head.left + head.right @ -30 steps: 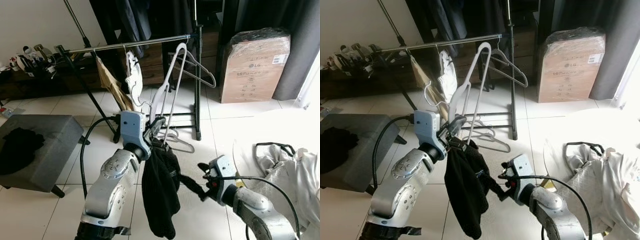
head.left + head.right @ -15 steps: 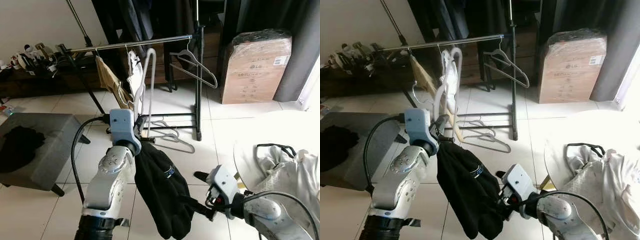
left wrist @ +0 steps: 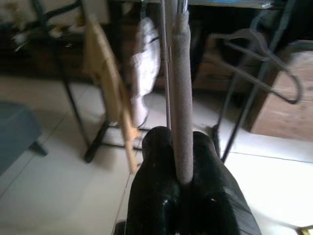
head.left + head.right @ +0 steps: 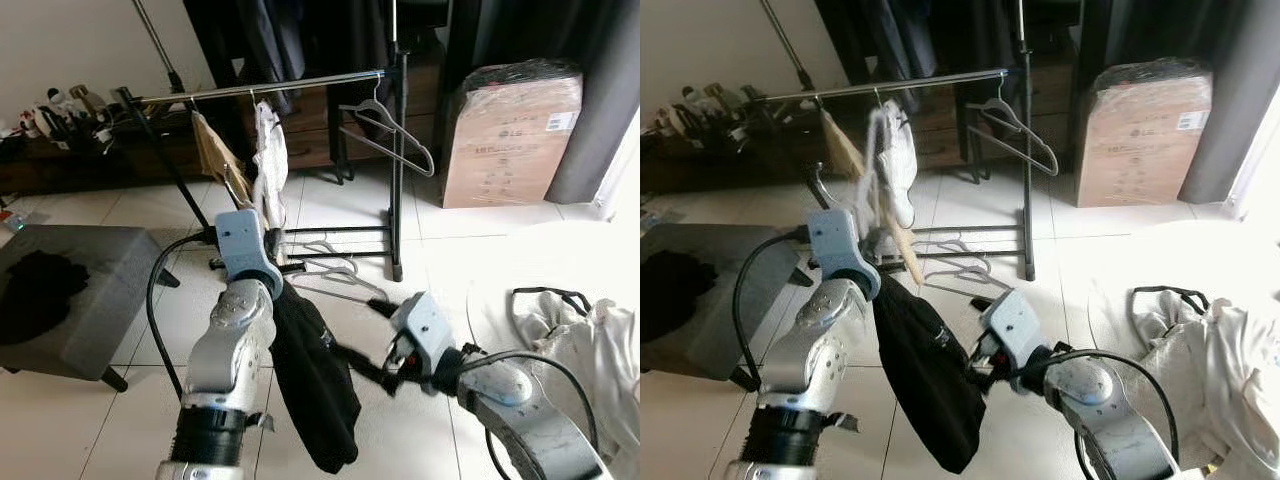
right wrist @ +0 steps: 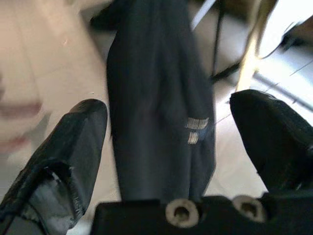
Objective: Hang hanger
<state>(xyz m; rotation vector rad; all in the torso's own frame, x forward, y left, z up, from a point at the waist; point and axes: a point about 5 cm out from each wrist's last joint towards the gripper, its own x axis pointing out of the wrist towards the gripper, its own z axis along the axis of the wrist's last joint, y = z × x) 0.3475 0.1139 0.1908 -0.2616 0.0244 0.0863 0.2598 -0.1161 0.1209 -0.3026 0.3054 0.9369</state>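
Your hanger (image 3: pixel 182 107), black garment (image 4: pixel 312 385) draped on it, has swung upright in the left gripper (image 3: pixel 182 161), clamped on its neck, hook still well short of the rail (image 4: pixel 260 88). The right gripper (image 5: pixel 164 142), fingers spread and empty, has risen beside the garment. Hung clothes (image 4: pixel 268 160) crowd your approach; another hanger (image 4: pixel 395 135) sits further along.

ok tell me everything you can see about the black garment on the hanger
The black garment is a dark, soft-looking fabric piece draped from a pale grey hanger that the left gripper is shut on. It hangs limp and slanted beside the left arm, its bottom end above the tiled floor. A small pale mark sits mid-cloth. The right gripper is open, its fingers either side of the cloth.
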